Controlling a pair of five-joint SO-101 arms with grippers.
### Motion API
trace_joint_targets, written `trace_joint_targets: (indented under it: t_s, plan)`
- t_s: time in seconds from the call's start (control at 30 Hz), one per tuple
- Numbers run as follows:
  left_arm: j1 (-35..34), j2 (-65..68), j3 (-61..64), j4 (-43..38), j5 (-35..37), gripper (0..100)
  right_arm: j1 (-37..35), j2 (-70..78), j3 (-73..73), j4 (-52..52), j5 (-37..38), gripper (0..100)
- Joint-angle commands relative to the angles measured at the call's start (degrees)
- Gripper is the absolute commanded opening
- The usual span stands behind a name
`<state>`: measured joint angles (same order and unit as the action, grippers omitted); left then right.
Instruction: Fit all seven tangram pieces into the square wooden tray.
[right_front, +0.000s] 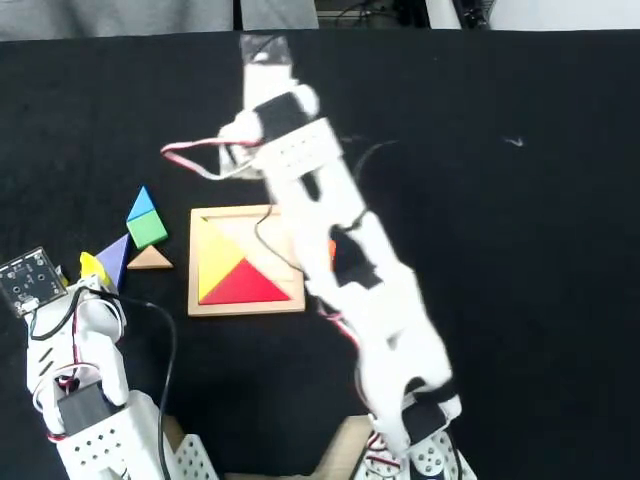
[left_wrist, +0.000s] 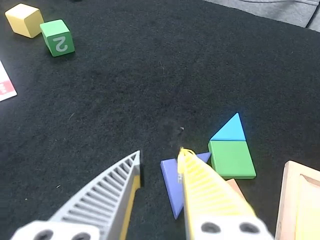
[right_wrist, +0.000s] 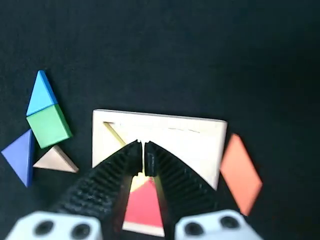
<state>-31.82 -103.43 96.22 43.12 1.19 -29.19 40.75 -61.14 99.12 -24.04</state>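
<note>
Mostly the pieces lie outside the tray (right_front: 240, 308), which sits on the black table (right_front: 520, 300). Two pieces are inside it: a yellow triangle (right_front: 213, 268) against the 9 o'clock side and a red triangle (right_front: 245, 287) against the 6 o'clock side, meeting along their slanted edges. The rest of the tray floor is bare wood.

At 3 o'clock from the tray, just beside its rim, lies the orange parallelogram (right_wrist: 241, 172). At 9 o'clock from the tray sits a loose group. The green square (right_front: 148, 231) has the light blue triangle (right_front: 142, 205) touching it at 12 o'clock. The tan triangle (right_front: 150, 260) is at its 6 o'clock and the dark blue triangle (right_front: 116, 258) at its 8 o'clock.

The left gripper (left_wrist: 160, 157) is partly open with nothing between its fingers. Its yellow finger is over the dark blue triangle; whether it touches cannot be told. The right gripper (right_wrist: 141, 149) is above the tray with its fingertips pressed together, holding nothing.

Well apart from the pieces stand a yellow cube (left_wrist: 24, 20) and a green cube (left_wrist: 57, 37), just beside each other. The green one carries one white printed character. A white card (left_wrist: 5, 89) with red print lies near them.
</note>
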Motion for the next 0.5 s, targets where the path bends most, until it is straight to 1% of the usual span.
trace_joint_targets:
  t_s: [0.0, 0.13, 0.2, 0.33, 0.47]
  plan:
    - [-0.4, -0.5, 1.2, -0.9, 0.4, 13, 3.1, -15.4, 8.9, 1.9, 4.8, 1.0]
    - [-0.1, -0.5, 1.2, -1.0, 0.4, 13, 5.1, -26.3, 21.8, 1.1, 13.5, 1.0]
    - [1.2, -0.5, 1.2, -0.9, 0.4, 13, 6.5, -30.6, 29.1, -1.4, 16.5, 1.0]
    - [1.6, -0.5, 1.2, -0.8, 0.4, 13, 9.2, -37.8, 46.2, -12.1, 21.5, 1.0]
    - [1.5, -0.5, 1.2, -0.7, 0.4, 13, 9.5, -43.6, 62.8, -23.8, 26.7, 1.0]
